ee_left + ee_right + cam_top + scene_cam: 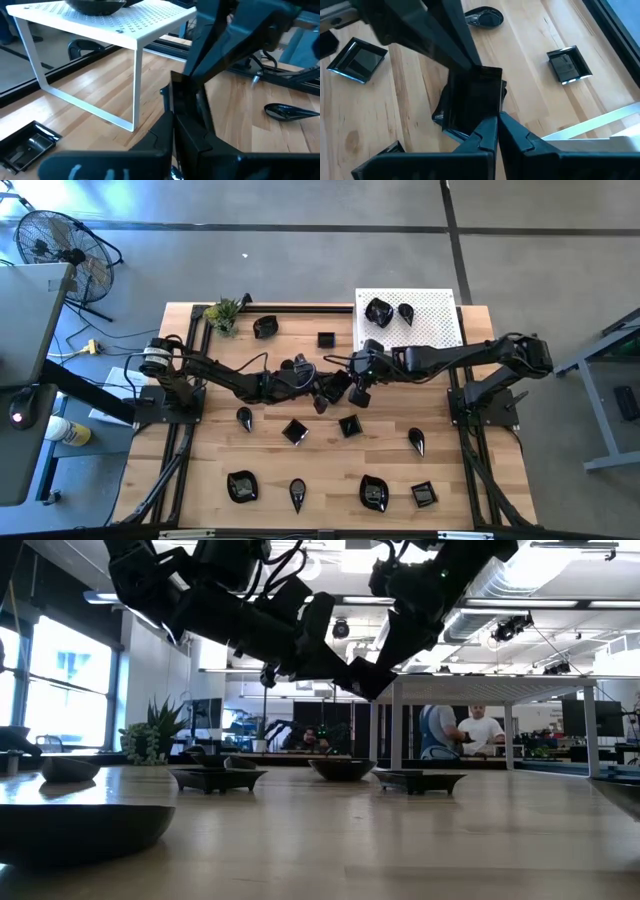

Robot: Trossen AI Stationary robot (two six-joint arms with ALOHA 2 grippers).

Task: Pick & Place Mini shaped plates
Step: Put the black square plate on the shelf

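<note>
Centrally, we see both end effectors, left (322, 393) and right (358, 392), closed together on one square plate (472, 102) above the wooden surface (460, 480); other plates (241, 486) lie scattered, two sit on the white platform (435, 320).

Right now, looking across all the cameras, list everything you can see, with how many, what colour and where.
plates on the table: ten, glossy black, square, teardrop and rounded, scattered over the wood
plates on the platform: two, black, side by side
held plate: at least one, black, square, lifted above the table's middle
platform: one, white, perforated, far right corner
plant: one, green, far left corner
table: one, pale wood with black frame
fan: one, black, on the floor beyond the table's left
people: three, in the room behind
left gripper: black, shut on the held plate
right gripper: black, shut on its opposite edge
</note>
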